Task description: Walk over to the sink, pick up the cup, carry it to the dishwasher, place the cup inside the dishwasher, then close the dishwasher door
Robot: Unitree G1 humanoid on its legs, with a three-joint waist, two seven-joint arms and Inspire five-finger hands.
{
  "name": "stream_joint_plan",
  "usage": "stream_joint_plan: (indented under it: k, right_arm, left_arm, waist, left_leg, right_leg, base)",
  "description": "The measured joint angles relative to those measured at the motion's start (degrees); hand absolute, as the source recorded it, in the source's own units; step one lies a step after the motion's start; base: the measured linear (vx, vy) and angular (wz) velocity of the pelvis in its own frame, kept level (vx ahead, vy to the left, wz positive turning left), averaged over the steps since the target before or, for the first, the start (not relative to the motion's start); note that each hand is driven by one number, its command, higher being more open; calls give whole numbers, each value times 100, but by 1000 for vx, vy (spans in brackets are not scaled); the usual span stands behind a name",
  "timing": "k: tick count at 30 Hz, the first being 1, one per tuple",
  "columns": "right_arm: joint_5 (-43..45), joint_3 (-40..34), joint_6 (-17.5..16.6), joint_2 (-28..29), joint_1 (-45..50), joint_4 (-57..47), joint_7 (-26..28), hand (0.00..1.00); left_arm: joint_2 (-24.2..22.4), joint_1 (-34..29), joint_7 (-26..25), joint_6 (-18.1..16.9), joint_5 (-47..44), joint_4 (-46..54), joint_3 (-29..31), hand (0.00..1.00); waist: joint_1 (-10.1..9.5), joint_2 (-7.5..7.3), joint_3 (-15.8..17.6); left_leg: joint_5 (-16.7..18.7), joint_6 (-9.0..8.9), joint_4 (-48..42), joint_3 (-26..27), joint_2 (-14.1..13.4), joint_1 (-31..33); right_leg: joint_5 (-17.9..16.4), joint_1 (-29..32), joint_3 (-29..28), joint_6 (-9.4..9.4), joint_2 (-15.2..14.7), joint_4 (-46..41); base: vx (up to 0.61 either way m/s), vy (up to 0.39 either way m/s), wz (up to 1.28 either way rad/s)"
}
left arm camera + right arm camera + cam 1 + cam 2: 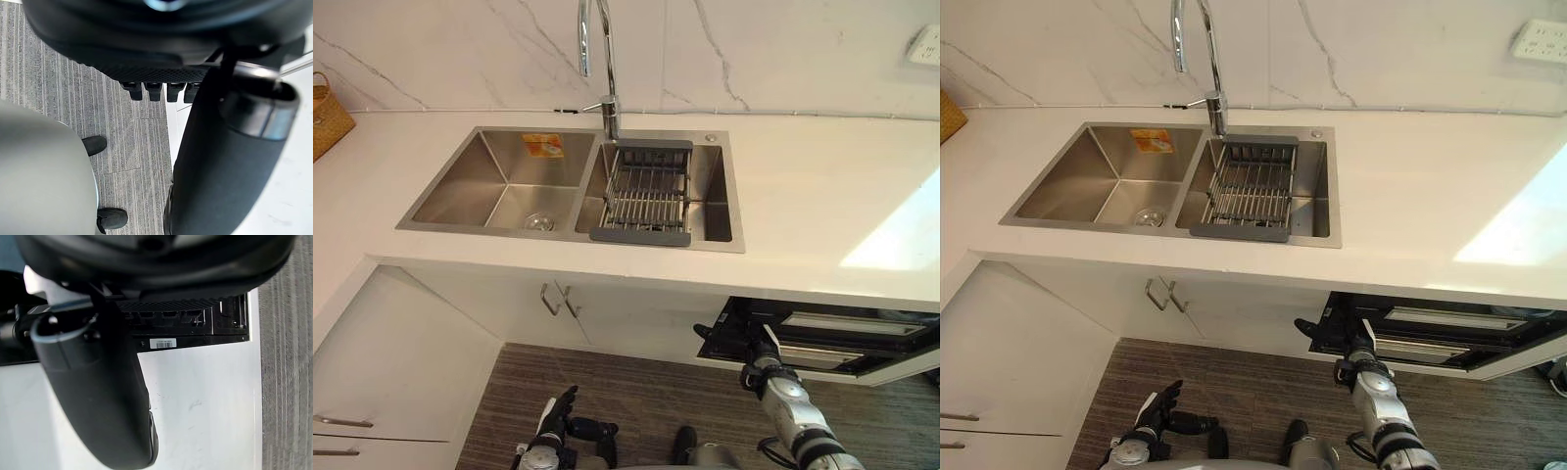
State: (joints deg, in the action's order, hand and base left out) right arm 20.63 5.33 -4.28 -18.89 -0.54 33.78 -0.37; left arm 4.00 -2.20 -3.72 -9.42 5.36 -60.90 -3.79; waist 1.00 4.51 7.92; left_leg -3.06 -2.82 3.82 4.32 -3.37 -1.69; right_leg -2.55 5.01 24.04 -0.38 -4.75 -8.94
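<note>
Both hands straight-fingered, right hand (pixel 759 354) at dishwasher door (pixel 842 343) edge, left hand (pixel 553 416) over open floor (pixel 646 392)

Dark left hand (pixel 555 419) hangs low; dark right hand (pixel 761 360) reaches forward.
Left fingers (pixel 155 91) and right fingers (pixel 166 314) loosely straight, thumbs beside them; silver-grey right forearm (pixel 800 416) behind.

A white counter (pixel 822 186) runs in an L. Behind the counter rises a white marble wall (pixel 783 49) with grey veins, bearing a white socket (pixel 925 44) above the counter's right end. A bright patch of sunlight (pixel 901 235) lies on the counter's right part, and a wicker basket (pixel 325 116) stands at its far left. Below the counter are white cabinet doors (pixel 617 318) with metal handles (pixel 549 299) and a grey striped floor (pixel 626 392).
</note>
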Motion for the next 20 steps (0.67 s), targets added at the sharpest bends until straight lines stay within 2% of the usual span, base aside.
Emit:
stream_joint_plan:
  k: [4,9,13,20]
  right_arm:
    - [-549,-220,9,-34,764,-774,249,100]
    - [-1194,-654,-172,516,1265,-1030,476,100]
    - [-1440,-997,-175,809,1419,-517,439,100]
    - [-1631,-1476,-168,878,1409,819,316,100]
  left_arm:
    - [-12,-5,5,16,2,1,-3,100]
    - [-37,-30,17,25,6,-1,-9,100]
    - [-48,-30,30,28,6,-1,-6,100]
    - [45,-73,40,30,3,0,7,100]
  waist:
    - [28,-10,6]
    - [147,-65,19]
    - [141,-96,-1]
    - [143,-200,-85]
  left_leg:
    - [45,-24,2,-4,-34,-113]
    - [124,-56,-27,9,-58,-181]
    - [176,-74,-30,62,-71,-200]
    - [246,-69,-29,202,-98,-303]
  right_leg:
    - [-3,-133,4,-1,51,62]
    - [-24,-233,-4,14,80,141]
    - [-25,-239,-50,17,88,168]
    - [-34,-309,-185,30,159,197]
  base:
    - [52,-30,1]
    - [25,-14,0]
    - [31,-12,-6]
    - [44,-13,-11]
